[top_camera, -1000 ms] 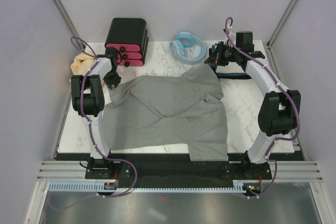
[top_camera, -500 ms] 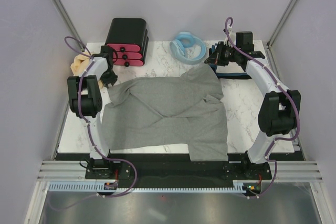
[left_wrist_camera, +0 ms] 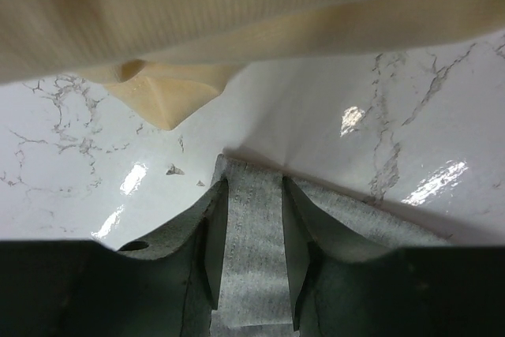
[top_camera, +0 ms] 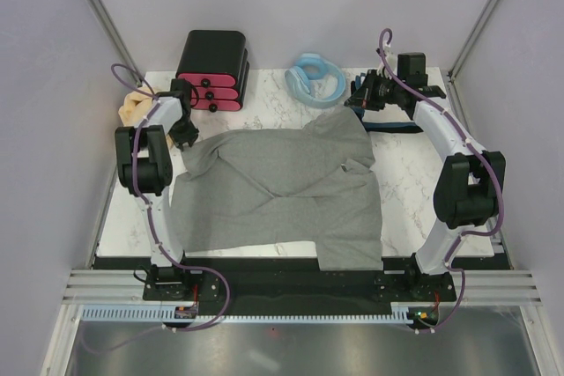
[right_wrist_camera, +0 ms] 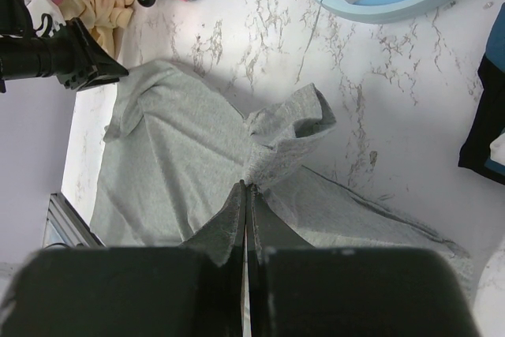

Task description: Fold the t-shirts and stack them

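Observation:
A large heather-grey t-shirt (top_camera: 282, 191) lies spread and creased over the middle of the marble table. My left gripper (top_camera: 185, 134) sits low at its far-left corner. In the left wrist view its jaws (left_wrist_camera: 252, 183) stand apart, with a strip of the grey cloth (left_wrist_camera: 248, 250) showing between them. My right gripper (top_camera: 357, 103) is at the shirt's far-right corner, shut on a bunched fold of the grey cloth (right_wrist_camera: 284, 128) at its tips (right_wrist_camera: 246, 185). A tan-yellow t-shirt (top_camera: 132, 107) (left_wrist_camera: 237, 13) is bunched at the far left, close above the left fingers. A dark t-shirt (top_camera: 392, 125) lies under the right arm.
A black box with pink drawers (top_camera: 213, 72) stands at the back left. A light-blue pair of headphones (top_camera: 315, 79) lies at the back centre. The grey shirt's hem hangs over the table's near edge (top_camera: 264, 260).
My left gripper shifted a little left and then back, and the shirt's far-left corner moved slightly with it. The right arm has not moved.

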Robot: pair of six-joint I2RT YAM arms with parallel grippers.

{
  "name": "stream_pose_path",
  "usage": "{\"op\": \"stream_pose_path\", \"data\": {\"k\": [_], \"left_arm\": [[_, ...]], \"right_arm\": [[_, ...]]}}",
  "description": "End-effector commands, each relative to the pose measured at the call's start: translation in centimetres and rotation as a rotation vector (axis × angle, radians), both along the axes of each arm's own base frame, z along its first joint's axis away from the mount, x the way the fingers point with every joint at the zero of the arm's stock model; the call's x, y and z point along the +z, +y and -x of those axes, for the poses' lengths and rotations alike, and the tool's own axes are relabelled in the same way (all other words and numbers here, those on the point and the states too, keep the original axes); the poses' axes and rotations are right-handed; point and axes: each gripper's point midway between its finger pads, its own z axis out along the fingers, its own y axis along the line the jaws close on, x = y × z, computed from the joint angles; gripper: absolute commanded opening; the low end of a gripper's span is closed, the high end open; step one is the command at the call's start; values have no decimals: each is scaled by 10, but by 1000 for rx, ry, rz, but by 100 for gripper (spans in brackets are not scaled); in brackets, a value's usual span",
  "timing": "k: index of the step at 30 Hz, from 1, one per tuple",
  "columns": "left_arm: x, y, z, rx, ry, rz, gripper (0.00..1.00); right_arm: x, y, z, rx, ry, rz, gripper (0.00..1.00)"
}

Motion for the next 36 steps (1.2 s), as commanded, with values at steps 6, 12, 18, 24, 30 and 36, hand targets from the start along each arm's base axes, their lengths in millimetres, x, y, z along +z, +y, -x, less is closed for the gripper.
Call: {"op": "stream_pose_path", "data": {"k": [6, 12, 18, 24, 30, 36], "left_arm": [[-3, 0, 0, -35, 44, 4, 41], [-12, 3, -1, -35, 66, -5, 38], [-20, -2, 6, -29, 102, 12, 16], [-20, -5, 6, -39, 103, 31, 2], [-16, -7, -1, -59, 87, 46, 2], [1, -7, -5, -43, 47, 39, 24]], "right_arm": [[28, 2, -7, 22, -79, -32, 0], [29, 0, -6, 16, -78, -33, 0], [32, -2, -5, 14, -83, -37, 0], [36, -2, -8, 14, -88, -45, 0], [33, -2, -6, 10, -80, -45, 0], [34, -4, -3, 3, -82, -39, 0]]}}
